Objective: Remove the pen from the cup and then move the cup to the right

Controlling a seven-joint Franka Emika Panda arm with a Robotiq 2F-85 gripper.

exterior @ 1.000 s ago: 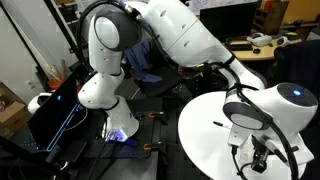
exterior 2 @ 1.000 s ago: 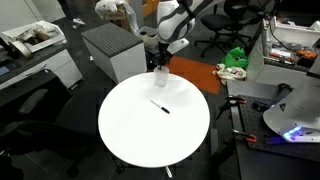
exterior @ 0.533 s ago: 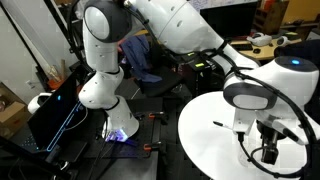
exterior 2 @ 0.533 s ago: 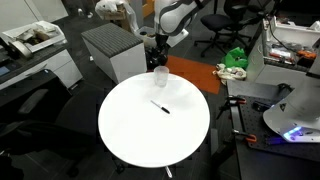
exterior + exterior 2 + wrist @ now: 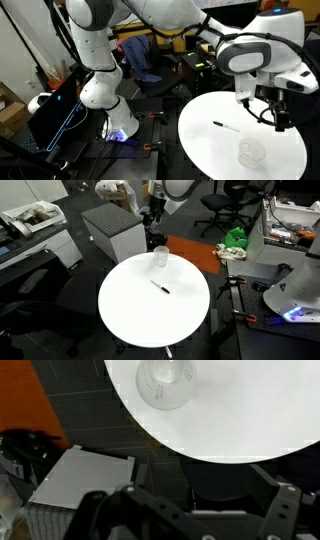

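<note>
The clear cup [image 5: 250, 152] stands upright on the round white table [image 5: 200, 150] near its edge, also seen as the cup [image 5: 160, 258] and from above as the cup [image 5: 165, 382]. It looks empty. The thin dark pen [image 5: 225, 126] lies flat on the table, apart from the cup, and shows again as the pen [image 5: 159, 286] near the table's middle. My gripper [image 5: 271, 108] hangs open in the air above and beyond the cup, touching nothing. In the wrist view the gripper [image 5: 195, 520] shows its dark fingers [image 5: 100, 510] spread wide with nothing between them.
A grey box-like cabinet [image 5: 115, 230] stands just past the table edge near the cup, seen too as the cabinet [image 5: 75, 485]. An orange floor patch [image 5: 190, 252] lies behind the table. The robot's white base [image 5: 100, 90] and cluttered desks surround the area.
The gripper has opened, let go of the cup and risen away from it. The cup stays standing near the table edge; the pen has not moved.
</note>
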